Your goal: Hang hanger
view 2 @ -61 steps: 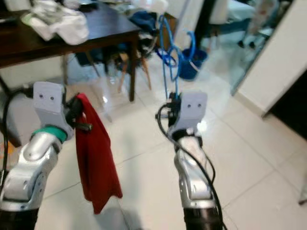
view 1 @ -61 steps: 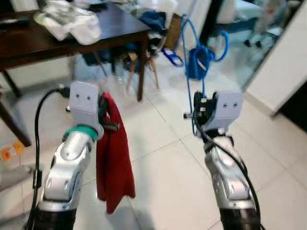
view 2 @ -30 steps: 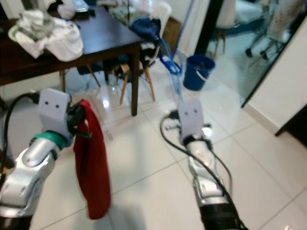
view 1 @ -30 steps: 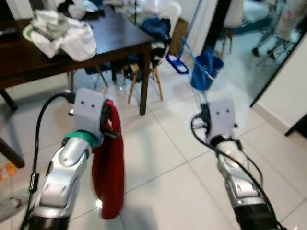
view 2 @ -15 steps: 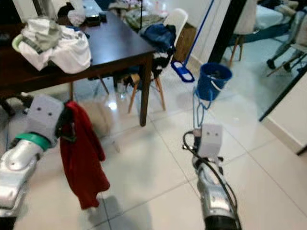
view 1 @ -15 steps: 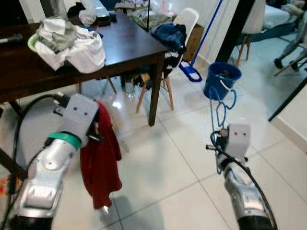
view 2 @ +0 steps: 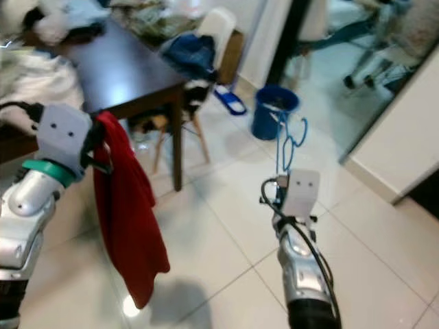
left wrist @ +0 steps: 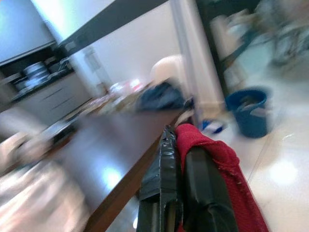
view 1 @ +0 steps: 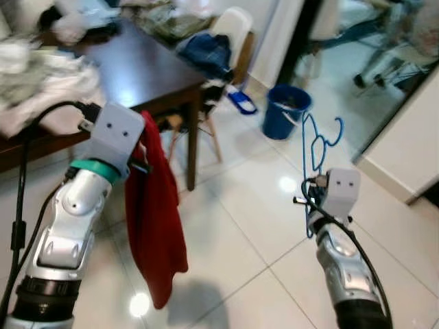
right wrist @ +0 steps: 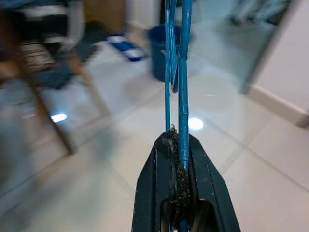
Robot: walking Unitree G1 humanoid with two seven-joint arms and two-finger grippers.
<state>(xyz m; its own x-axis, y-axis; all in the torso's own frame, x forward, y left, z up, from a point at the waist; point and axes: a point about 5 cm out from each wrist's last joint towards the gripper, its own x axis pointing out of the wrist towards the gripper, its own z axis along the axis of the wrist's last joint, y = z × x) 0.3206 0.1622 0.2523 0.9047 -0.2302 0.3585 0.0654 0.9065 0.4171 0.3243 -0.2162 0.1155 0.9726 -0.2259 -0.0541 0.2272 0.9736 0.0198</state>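
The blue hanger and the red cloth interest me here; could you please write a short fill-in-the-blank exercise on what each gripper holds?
1. The right gripper is shut on the blue ____.
2. The left gripper is shut on a cloth whose colour is ____.
3. On the tiled floor beyond the right gripper stands a blue ____.
4. The cloth hangs in front of a dark wooden ____.

Missing words: hanger; red; bucket; table

Glossy white tile floor (view 1: 240, 226) reflecting light spots; dark wood table (view 1: 130, 72) w/ clothes piled on top, white chair (view 1: 230, 27) standing beside it, blue bucket (view 1: 285, 110) sitting nr doorway
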